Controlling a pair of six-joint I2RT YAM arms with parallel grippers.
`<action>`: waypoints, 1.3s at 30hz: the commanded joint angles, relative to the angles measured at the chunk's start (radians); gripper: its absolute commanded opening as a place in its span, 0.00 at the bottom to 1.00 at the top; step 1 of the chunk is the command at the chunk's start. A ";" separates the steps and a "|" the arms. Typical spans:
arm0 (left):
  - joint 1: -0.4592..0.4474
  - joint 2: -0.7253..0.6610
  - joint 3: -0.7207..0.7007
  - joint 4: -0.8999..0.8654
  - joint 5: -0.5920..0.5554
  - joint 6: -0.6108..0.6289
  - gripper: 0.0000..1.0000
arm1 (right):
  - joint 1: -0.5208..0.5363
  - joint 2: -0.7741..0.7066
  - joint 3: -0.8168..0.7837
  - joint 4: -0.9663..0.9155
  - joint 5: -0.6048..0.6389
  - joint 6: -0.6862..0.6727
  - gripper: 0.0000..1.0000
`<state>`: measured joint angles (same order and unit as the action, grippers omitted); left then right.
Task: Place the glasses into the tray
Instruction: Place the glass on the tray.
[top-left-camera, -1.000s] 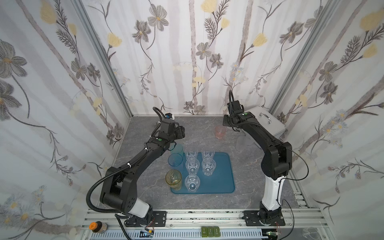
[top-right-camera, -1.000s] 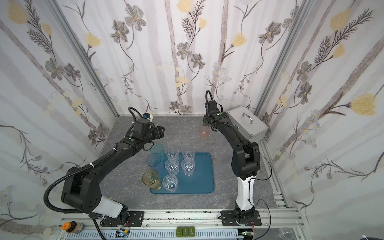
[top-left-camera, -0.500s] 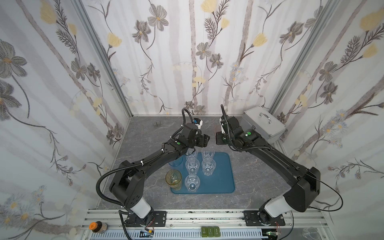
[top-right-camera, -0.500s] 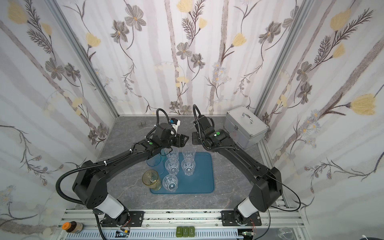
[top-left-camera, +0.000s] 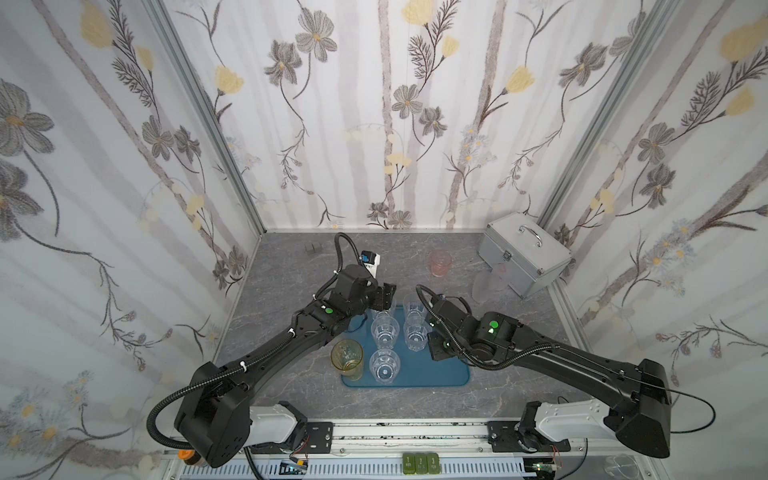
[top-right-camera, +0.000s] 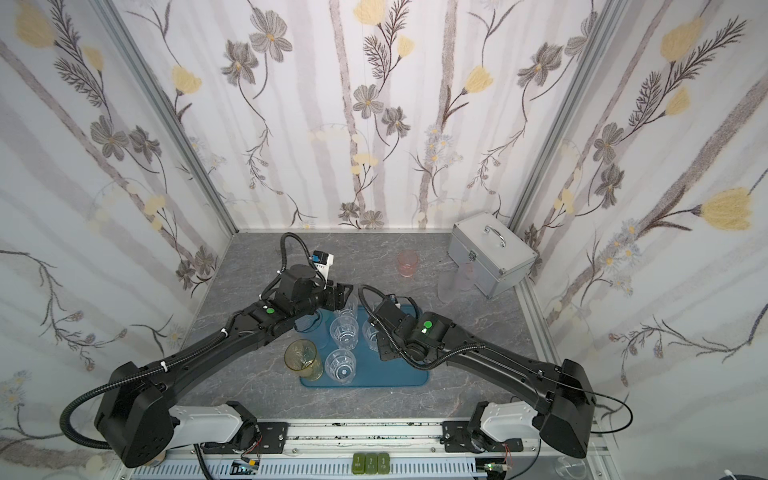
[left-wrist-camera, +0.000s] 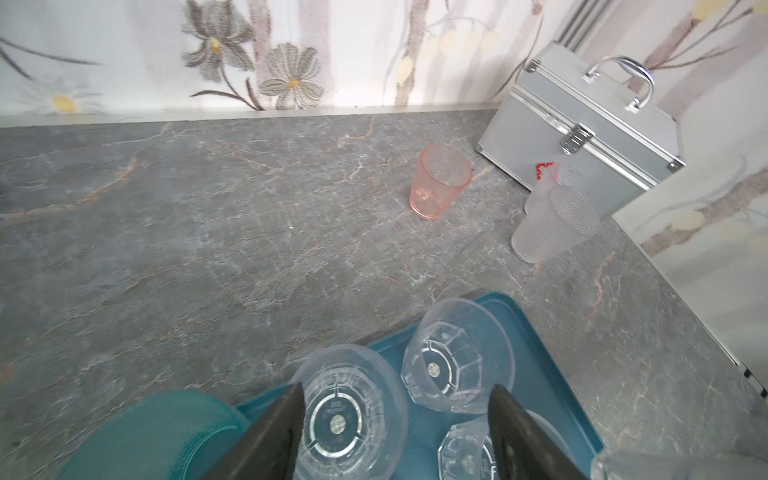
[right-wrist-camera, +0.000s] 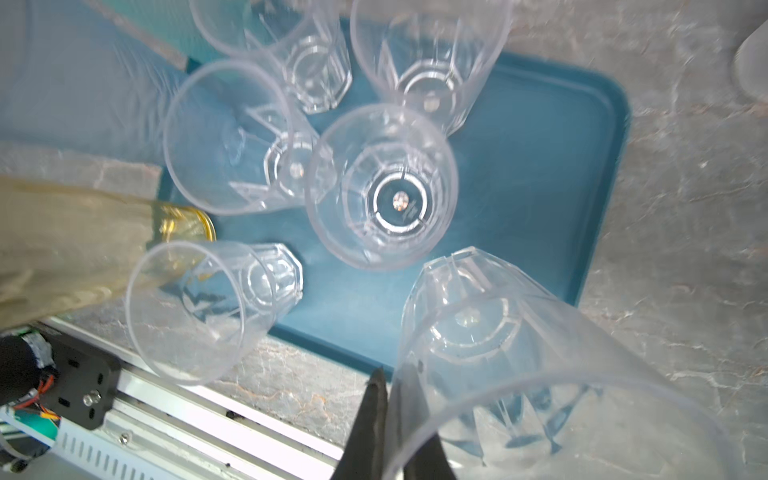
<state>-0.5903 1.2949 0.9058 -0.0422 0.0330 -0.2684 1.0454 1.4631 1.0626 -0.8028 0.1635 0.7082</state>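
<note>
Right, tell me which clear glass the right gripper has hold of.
The clear faceted glass closest to the right wrist camera, its rim pinched by the right gripper; the other clear glasses stand apart from it on the tray.

The tray (top-left-camera: 446, 376) is teal-blue and the counter (top-left-camera: 291, 266) veined grey. The walls (top-left-camera: 374, 124) carry grey and yellow flowers

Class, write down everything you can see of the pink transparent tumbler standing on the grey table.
The pink transparent tumbler is small and see-through, plastic-looking, tapering from a wide open rim to a narrower base. It stands upright and empty on the grey stone-patterned tabletop, between the teal rectangular tray and the back wall, apart from the silver metal case. Only the tabletop touches it.
</note>
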 joint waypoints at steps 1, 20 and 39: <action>0.051 -0.025 -0.016 0.020 0.002 -0.059 0.72 | 0.035 0.036 -0.019 0.055 -0.030 0.039 0.08; 0.170 -0.091 -0.068 0.018 0.018 -0.097 0.72 | 0.082 0.302 0.056 0.149 -0.158 -0.074 0.14; 0.162 -0.002 0.067 0.030 0.018 -0.043 0.72 | -0.176 0.124 0.249 -0.014 -0.220 -0.189 0.40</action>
<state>-0.4156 1.2697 0.9375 -0.0410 0.0486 -0.3344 0.9352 1.6043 1.2888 -0.7734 -0.0986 0.5770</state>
